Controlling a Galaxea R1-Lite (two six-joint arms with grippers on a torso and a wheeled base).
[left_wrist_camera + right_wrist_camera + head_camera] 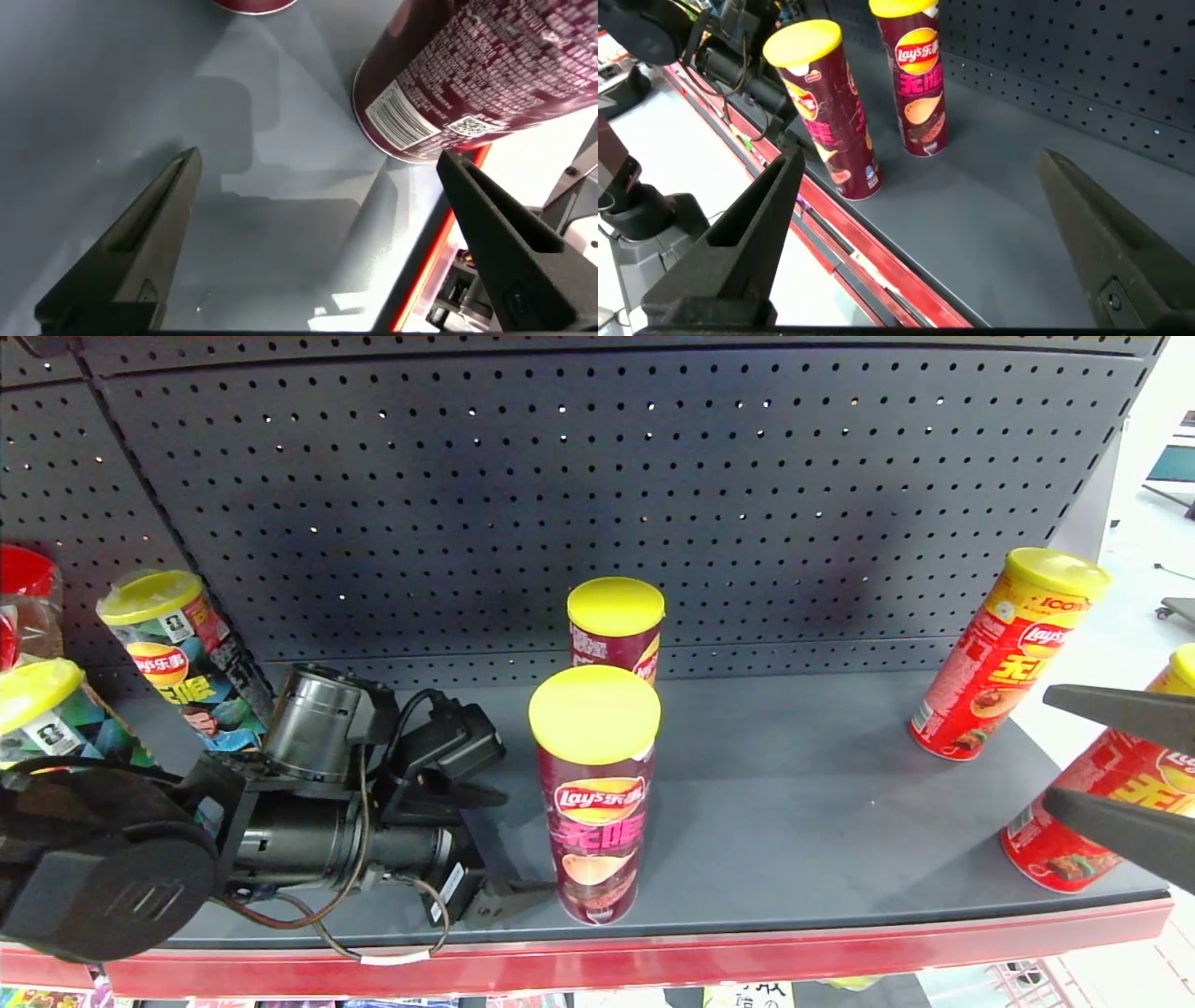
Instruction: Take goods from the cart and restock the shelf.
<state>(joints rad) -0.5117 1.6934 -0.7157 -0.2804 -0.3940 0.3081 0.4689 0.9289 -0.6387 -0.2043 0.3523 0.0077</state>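
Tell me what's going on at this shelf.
The robot is restocking a grey metal shelf. Its left gripper sits open beside a maroon cylindrical chip can with a yellow lid, standing upright at the shelf's front edge, with a matching can behind it. The right gripper hangs open and empty near two red cans at the right end.

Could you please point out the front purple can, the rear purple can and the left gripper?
Front purple can [597, 807]: head view, on its front label.
Rear purple can [616, 607]: head view, on its yellow lid.
Left gripper [527, 841]: head view, midway between its fingertips.
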